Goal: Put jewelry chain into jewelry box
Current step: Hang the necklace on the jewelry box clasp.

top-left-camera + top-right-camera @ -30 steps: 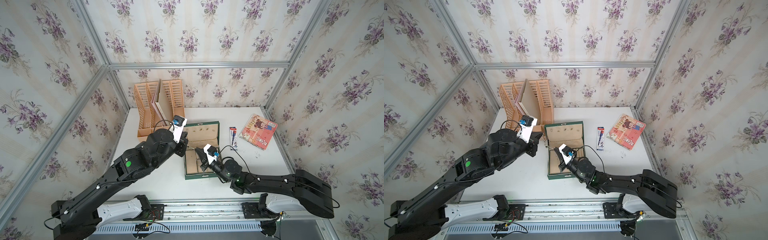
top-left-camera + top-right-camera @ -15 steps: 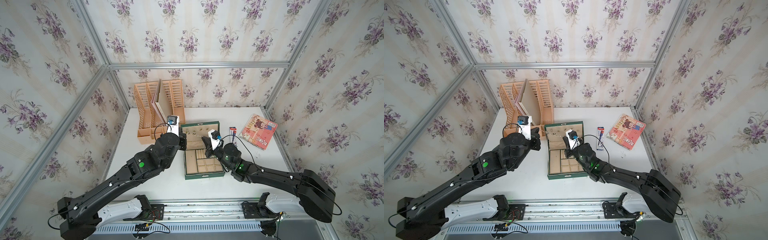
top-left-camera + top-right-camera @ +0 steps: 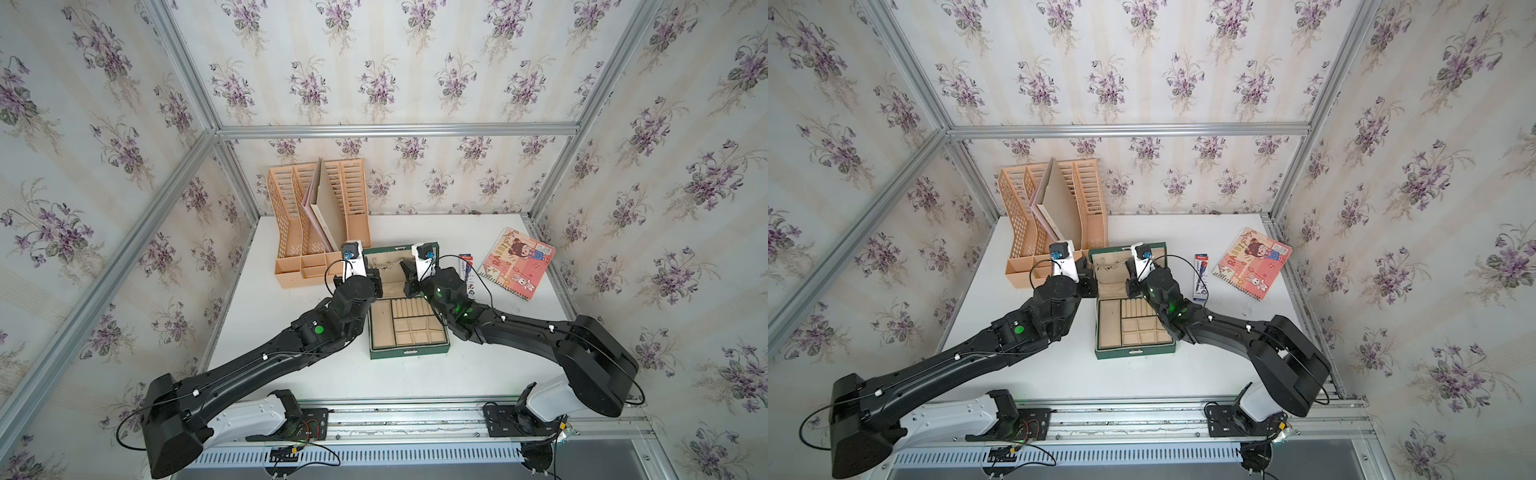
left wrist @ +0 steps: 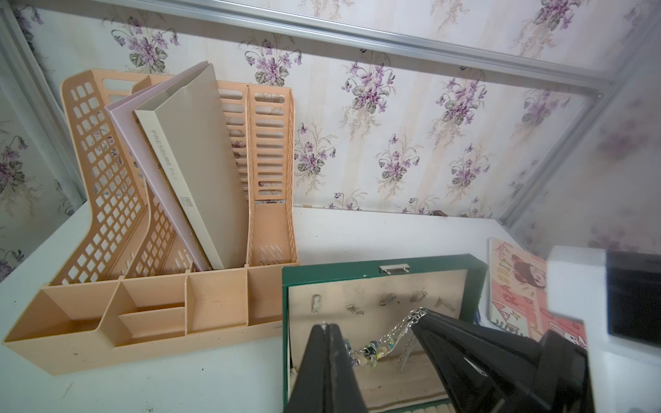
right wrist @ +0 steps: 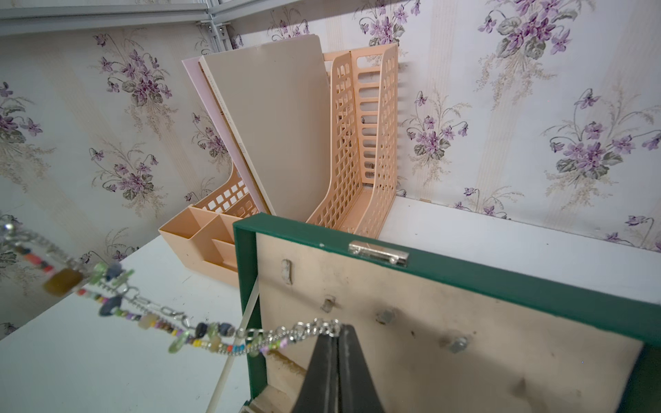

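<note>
The dark green jewelry box [image 3: 409,353] [image 3: 1133,352] stands open mid-table, its beige-lined lid [image 4: 357,273] [image 5: 465,275] upright with hooks inside. In front of the lid the jewelry chain [image 3: 390,262] [image 3: 1113,262] [image 4: 379,345] [image 5: 214,336], silver links with coloured beads, is stretched between both grippers. My left gripper [image 3: 374,272] [image 3: 1090,266] [image 4: 324,325] is shut on one end, at the lid's left edge. My right gripper [image 3: 406,268] [image 3: 1128,266] [image 5: 339,327] is shut on the other end, close to the hooks. The chain sags slightly in the middle.
A peach file organizer [image 3: 320,232] [image 4: 150,286] holding folders stands at the back left, close to the lid. A pen package [image 3: 467,274] and a pink notebook [image 3: 515,264] lie to the right of the box. Papered walls enclose the table.
My right gripper has moved from over the box's compartments toward the back, up to the lid, carrying its end of the chain.
</note>
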Available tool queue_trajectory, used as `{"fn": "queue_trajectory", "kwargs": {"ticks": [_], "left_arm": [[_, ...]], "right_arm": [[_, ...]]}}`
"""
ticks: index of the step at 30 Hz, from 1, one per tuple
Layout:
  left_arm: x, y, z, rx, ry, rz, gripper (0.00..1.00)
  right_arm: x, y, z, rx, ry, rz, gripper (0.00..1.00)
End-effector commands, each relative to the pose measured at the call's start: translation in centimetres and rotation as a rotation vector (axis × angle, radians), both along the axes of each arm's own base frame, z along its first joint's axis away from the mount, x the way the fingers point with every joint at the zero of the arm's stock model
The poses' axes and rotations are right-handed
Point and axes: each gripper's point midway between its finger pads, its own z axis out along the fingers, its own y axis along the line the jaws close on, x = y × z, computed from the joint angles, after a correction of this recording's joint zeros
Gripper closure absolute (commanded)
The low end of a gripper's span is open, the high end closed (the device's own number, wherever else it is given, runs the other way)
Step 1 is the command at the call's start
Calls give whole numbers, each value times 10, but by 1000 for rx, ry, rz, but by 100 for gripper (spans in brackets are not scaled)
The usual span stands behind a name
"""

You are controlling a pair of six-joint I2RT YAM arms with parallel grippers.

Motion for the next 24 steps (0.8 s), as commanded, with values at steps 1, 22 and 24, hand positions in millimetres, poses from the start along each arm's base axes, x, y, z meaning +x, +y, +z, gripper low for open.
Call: {"fn": "queue_trajectory", "kwargs": {"ticks": [1,22,24], "left_arm": [[9,9,6,-88,-33,63,100],[26,20,-9,-126,-6,92,100],[26,21,-13,-123,2,93,100]], "right_arm": [[5,7,2,23,2,12,100],[20,11,-1,18,-26,3,100],[20,10,-8,17,-15,1,100]]}}
